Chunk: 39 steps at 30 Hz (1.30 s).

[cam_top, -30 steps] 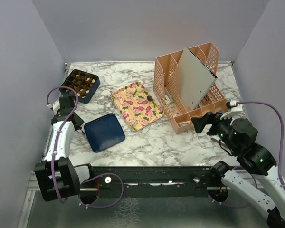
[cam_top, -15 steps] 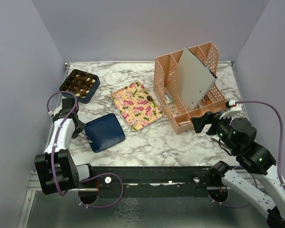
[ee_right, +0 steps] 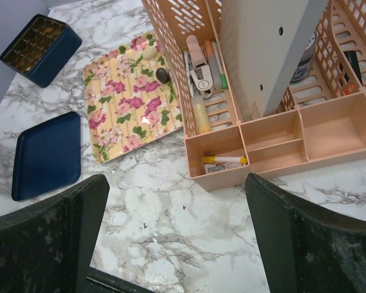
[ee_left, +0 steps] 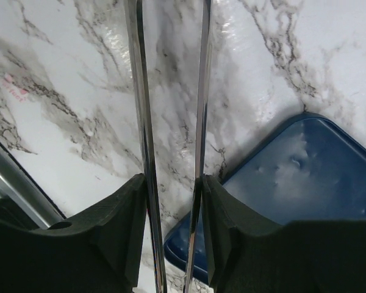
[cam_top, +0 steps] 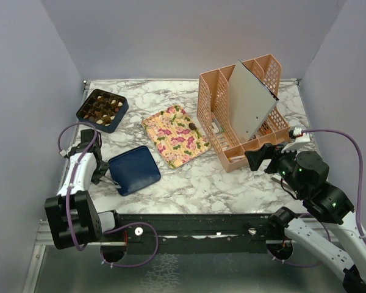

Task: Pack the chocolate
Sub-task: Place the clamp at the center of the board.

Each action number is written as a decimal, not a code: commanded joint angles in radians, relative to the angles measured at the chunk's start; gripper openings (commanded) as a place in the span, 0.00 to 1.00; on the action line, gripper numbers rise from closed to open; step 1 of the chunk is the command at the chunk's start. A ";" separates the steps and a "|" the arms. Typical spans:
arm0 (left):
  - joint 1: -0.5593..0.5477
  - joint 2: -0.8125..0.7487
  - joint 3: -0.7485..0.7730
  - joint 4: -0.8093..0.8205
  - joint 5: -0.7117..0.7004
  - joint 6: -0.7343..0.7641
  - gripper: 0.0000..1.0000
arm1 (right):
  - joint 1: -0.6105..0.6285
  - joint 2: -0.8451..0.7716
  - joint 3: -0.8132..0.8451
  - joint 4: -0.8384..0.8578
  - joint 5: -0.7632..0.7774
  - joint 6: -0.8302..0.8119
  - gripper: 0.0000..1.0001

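I see the table point(cam_top: 201, 177) from above. The box point(cam_top: 117, 115) sits at ten o'clock with chocolates point(cam_top: 102, 107) in it. The lid point(cam_top: 133, 170) lies at eight, the left gripper point(cam_top: 102, 175) just beside its nine o'clock edge. The tray point(cam_top: 171, 140) lies centre, two pieces point(cam_top: 193, 127) on it. The rack point(cam_top: 232, 154) stands at two, a board point(cam_top: 249, 104) leaning inside.

Robot lab booth, plain grey walls point(cam_top: 171, 36), marble-patterned tabletop point(cam_top: 201, 177), dark mounting rail point(cam_top: 195, 224)

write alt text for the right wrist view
Open right pincer frames a marble table holding a peach desk organizer, a floral tray with one dark and one pale chocolate, a flat blue lid, and a blue gridded box at upper left.
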 commanded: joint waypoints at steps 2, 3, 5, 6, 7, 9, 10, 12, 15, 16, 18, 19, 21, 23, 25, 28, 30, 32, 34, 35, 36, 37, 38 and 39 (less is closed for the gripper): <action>0.012 0.006 -0.006 -0.075 -0.082 -0.076 0.43 | 0.002 -0.007 0.004 -0.010 0.009 -0.005 0.99; 0.012 0.006 -0.007 -0.078 -0.088 -0.079 0.43 | 0.002 -0.009 0.004 -0.013 0.012 -0.005 0.99; 0.012 0.006 -0.009 -0.080 -0.093 -0.086 0.43 | 0.002 -0.011 0.003 -0.014 0.013 -0.007 0.99; 0.013 0.003 -0.011 -0.081 -0.093 -0.088 0.43 | 0.002 -0.012 0.003 -0.014 0.013 -0.006 0.99; 0.012 0.002 -0.013 -0.083 -0.092 -0.091 0.43 | 0.002 -0.012 0.002 -0.016 0.013 -0.005 0.99; 0.013 -0.004 -0.015 -0.088 -0.089 -0.092 0.44 | 0.002 -0.014 0.000 -0.015 0.013 -0.005 0.99; 0.013 -0.010 -0.014 -0.091 -0.092 -0.096 0.44 | 0.002 -0.014 -0.002 -0.013 0.013 -0.006 0.99; 0.012 -0.023 -0.011 -0.102 -0.106 -0.108 0.44 | 0.002 -0.013 -0.002 -0.013 0.012 -0.004 0.99; 0.013 -0.030 -0.004 -0.137 -0.124 -0.132 0.45 | 0.002 -0.016 -0.001 -0.013 0.010 -0.004 0.99; 0.013 -0.029 0.002 -0.151 -0.126 -0.141 0.46 | 0.002 -0.017 -0.001 -0.014 0.011 -0.004 0.99; 0.013 -0.029 0.012 -0.166 -0.117 -0.153 0.47 | 0.002 -0.018 -0.002 -0.013 0.012 -0.004 0.99; 0.013 -0.031 0.012 -0.168 -0.116 -0.158 0.47 | 0.002 -0.019 -0.002 -0.013 0.009 -0.006 0.99; 0.013 -0.034 0.006 -0.168 -0.120 -0.164 0.47 | 0.002 -0.017 -0.001 -0.010 0.003 -0.010 0.99; 0.013 -0.031 -0.001 -0.180 -0.120 -0.171 0.47 | 0.002 -0.014 0.006 -0.011 0.002 -0.018 0.99; 0.013 -0.030 -0.007 -0.195 -0.121 -0.188 0.47 | 0.002 -0.014 0.014 -0.018 0.007 -0.022 0.99; 0.012 -0.026 -0.007 -0.200 -0.140 -0.205 0.51 | 0.002 -0.020 0.016 -0.026 0.012 -0.025 0.99; 0.012 -0.015 -0.003 -0.200 -0.163 -0.210 0.55 | 0.002 -0.026 0.017 -0.030 0.010 -0.021 0.99; 0.015 0.002 0.007 -0.200 -0.175 -0.209 0.55 | 0.002 -0.032 0.017 -0.036 0.012 -0.017 0.99; 0.015 0.009 0.005 -0.199 -0.175 -0.216 0.55 | 0.002 -0.040 0.019 -0.040 0.019 -0.011 0.99; 0.015 0.011 0.002 -0.200 -0.174 -0.220 0.54 | 0.002 -0.043 0.019 -0.041 0.019 -0.010 0.99; 0.015 0.012 -0.001 -0.199 -0.168 -0.222 0.53 | 0.002 -0.044 0.017 -0.041 0.019 -0.010 0.99; 0.015 0.013 -0.004 -0.197 -0.167 -0.221 0.49 | 0.002 -0.044 0.017 -0.041 0.019 -0.010 0.99; 0.015 0.012 -0.004 -0.199 -0.167 -0.221 0.45 | 0.002 -0.040 0.018 -0.041 0.018 -0.010 0.99; 0.015 0.007 -0.003 -0.200 -0.168 -0.217 0.41 | 0.002 -0.036 0.018 -0.040 0.016 -0.008 0.99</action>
